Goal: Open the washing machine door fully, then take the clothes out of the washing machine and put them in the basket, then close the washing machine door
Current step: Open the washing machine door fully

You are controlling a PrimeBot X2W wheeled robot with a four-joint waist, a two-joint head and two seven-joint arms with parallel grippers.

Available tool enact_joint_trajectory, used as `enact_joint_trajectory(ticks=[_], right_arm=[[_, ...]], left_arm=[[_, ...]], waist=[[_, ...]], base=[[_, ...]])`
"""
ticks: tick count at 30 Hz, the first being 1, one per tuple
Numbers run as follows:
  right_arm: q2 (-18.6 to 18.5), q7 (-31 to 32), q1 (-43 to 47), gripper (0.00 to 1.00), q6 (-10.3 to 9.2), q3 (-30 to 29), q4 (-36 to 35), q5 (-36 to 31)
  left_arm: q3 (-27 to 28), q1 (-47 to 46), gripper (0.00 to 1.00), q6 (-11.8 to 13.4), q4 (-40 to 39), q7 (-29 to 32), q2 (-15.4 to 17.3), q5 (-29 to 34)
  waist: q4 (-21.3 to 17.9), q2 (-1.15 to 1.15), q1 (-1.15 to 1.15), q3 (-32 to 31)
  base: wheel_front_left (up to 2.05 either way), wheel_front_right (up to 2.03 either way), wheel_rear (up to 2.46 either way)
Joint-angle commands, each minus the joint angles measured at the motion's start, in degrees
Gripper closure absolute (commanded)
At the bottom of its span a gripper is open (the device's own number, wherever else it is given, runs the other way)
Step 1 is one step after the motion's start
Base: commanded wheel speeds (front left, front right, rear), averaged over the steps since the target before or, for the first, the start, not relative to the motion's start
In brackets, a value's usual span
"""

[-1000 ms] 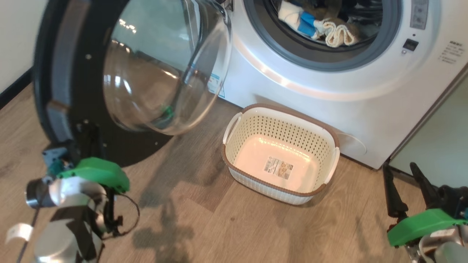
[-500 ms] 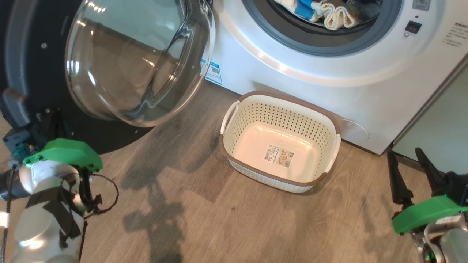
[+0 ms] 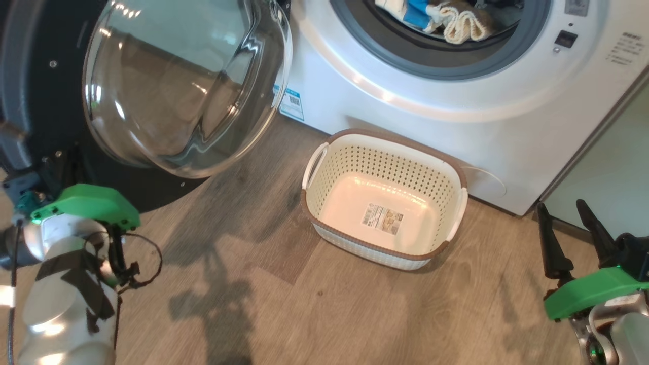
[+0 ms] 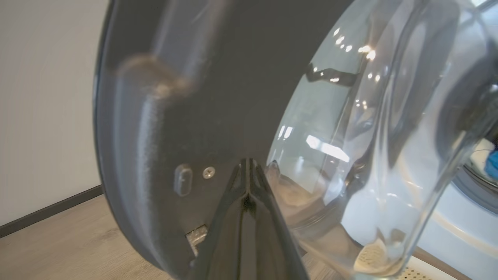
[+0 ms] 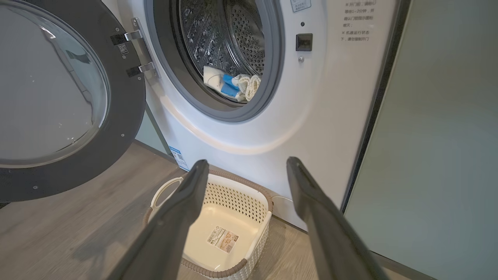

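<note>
Left gripper (image 4: 247,168) fingers together, close by door (image 3: 187,91) ring; door open at left. Washer (image 3: 405,116) sticker (image 3: 290,104) unreadable. Basket (image 3: 375,167) before washer, bottom label (image 3: 383,219) unreadable. Clothes (image 3: 459,23) far, inside washer. Right gripper (image 3: 560,205) fingers apart, empty, near right.

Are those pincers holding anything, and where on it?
Nothing is held. The left gripper is shut, tips by the washing machine door; the right gripper is open and empty.

A wood-plank floor (image 3: 284,304) lies beneath the right fingers (image 5: 313,202); a pale green cabinet panel (image 5: 439,155) stands just to their right. Left of the left fingers (image 4: 249,233), a white wall (image 4: 42,97) meets a dark baseboard (image 4: 50,210).
</note>
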Motion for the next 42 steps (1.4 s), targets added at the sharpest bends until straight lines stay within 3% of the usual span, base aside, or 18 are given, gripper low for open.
enact_joint_trajectory(ticks=[1,8,14,17,19,20,31,42], right_arm=[[-0.4,-0.6,-1.2,0.0,-0.15,1.0,-1.4,-0.1],[0.9,-0.6,-0.4,0.0,-0.15,1.0,-2.0,-0.3],[1.9,-0.6,0.6,0.0,-0.15,0.6,-2.2,-0.3],[2.3,-0.6,1.2,0.0,-0.15,0.4,-2.1,-0.4],[2.5,-0.6,1.7,0.0,-0.15,0.2,-2.1,-0.4],[2.7,-0.6,1.9,0.0,-0.15,0.2,-2.1,-0.4],[3.2,-0.6,3.4,0.0,-0.15,-0.5,-2.5,-0.8],[3.3,-0.6,4.0,0.0,-0.15,-1.3,-3.3,-2.0]], left_arm=[[2.4,-1.6,1.0,-0.5,-1.9,-0.3,2.0,1.1],[2.7,1.2,1.0,-2.5,-5.2,-0.3,0.7,4.2],[1.6,5.4,0.77,-4.1,-9.0,-0.3,-1.1,6.2],[1.2,7.8,0.51,-4.5,-11.0,-0.3,-1.8,6.8],[0.7,9.7,0.11,-4.9,-12.5,-0.3,-2.3,7.2],[0.4,10.6,0.01,-5.4,-13.0,-0.3,-2.2,7.4],[-1.3,15.2,0.0,-7.2,-14.7,-0.3,-2.5,7.5],[-0.5,13.6,0.0,-9.9,-11.2,-0.3,-0.5,6.7]], waist=[[-0.3,0.0,0.0,-0.6],[-2.4,0.0,0.0,-2.5],[-5.4,0.0,0.0,-4.2],[-7.4,0.0,0.0,-5.1],[-8.7,0.0,0.0,-5.8],[-9.6,0.0,0.0,-6.3],[-17.6,0.0,0.0,-8.9],[-25.8,0.0,0.0,-10.0]], base=[[0.0,0.0,0.0],[0.0,0.0,0.0],[0.0,0.0,0.0],[0.0,0.0,0.0],[0.0,0.0,0.0],[0.0,0.0,0.0],[0.0,0.0,0.0],[0.0,0.0,0.0]])
